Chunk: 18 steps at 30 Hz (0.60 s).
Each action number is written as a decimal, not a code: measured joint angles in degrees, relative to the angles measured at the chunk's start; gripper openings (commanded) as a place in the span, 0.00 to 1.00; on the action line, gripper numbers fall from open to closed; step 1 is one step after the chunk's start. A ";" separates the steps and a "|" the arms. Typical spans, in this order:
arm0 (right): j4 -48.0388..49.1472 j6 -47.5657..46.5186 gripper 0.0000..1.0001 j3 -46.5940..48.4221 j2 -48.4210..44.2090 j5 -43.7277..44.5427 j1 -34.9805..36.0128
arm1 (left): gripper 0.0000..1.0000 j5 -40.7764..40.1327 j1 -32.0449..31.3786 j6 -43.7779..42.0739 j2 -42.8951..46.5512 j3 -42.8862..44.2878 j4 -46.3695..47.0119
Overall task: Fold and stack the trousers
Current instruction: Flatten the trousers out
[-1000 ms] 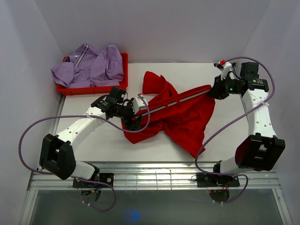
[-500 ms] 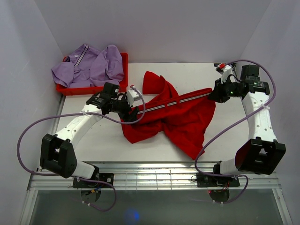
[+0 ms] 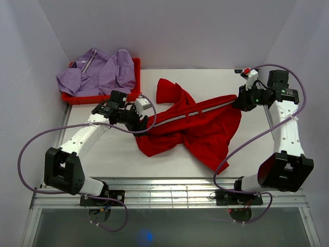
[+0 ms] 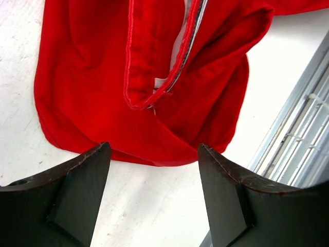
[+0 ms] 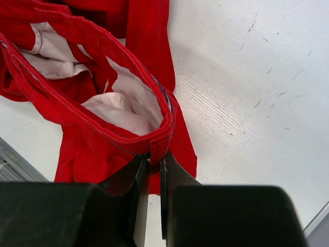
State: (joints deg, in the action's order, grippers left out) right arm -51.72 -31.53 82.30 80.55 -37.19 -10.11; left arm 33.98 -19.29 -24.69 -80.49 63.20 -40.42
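Red trousers point(image 3: 198, 128) with a white side stripe lie crumpled across the middle of the white table point(image 3: 113, 154). My right gripper point(image 3: 241, 101) is shut on the waistband at their right end; in the right wrist view the red hem point(image 5: 154, 146) is pinched between the closed jaws, with the pale lining showing above. My left gripper point(image 3: 138, 119) is open and empty just left of the trousers' left end. In the left wrist view the red cloth point(image 4: 128, 77) lies beyond the spread fingers point(image 4: 77, 180), with bare table between them.
A red tray point(image 3: 136, 69) at the back left holds crumpled lilac clothing point(image 3: 97, 72). White walls close in the back and sides. A ridged metal strip point(image 3: 169, 193) runs along the near table edge.
My left gripper stayed open near the trousers' left end and shifted slightly. The taut stretch of cloth looks much the same. My right gripper shifted slightly right, still gripping.
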 measured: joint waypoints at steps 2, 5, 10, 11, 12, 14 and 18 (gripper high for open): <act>0.00 0.00 0.08 0.00 0.00 -0.02 0.00 | 0.80 1.09 0.00 0.74 -0.04 -0.02 0.26; 0.00 0.02 0.08 0.00 0.00 -0.04 0.00 | 0.80 2.47 0.00 2.23 -1.16 0.09 1.33; 0.00 0.02 0.08 0.00 0.00 -0.04 0.00 | 0.74 2.56 -0.02 4.96 -5.90 0.96 4.59; 0.00 0.02 0.08 0.00 0.00 -0.04 0.00 | 0.73 2.56 -0.02 5.29 -6.73 1.33 4.96; 0.00 0.02 0.08 0.00 0.00 -0.04 0.00 | 0.70 2.56 -0.02 5.66 -7.65 1.81 5.38; 0.00 0.02 0.08 0.00 0.00 -0.04 0.00 | 0.66 2.56 -0.02 6.19 -8.98 2.97 6.08; 0.00 0.02 0.08 0.00 0.00 -0.04 0.00 | 0.61 3.26 -0.02 6.82 -9.81 4.52 7.72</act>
State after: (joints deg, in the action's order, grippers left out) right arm -51.72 -31.51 82.30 80.55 -37.23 -10.11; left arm 37.23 -19.31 -17.87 -90.30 67.72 -32.71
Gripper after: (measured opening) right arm 0.127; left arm 0.638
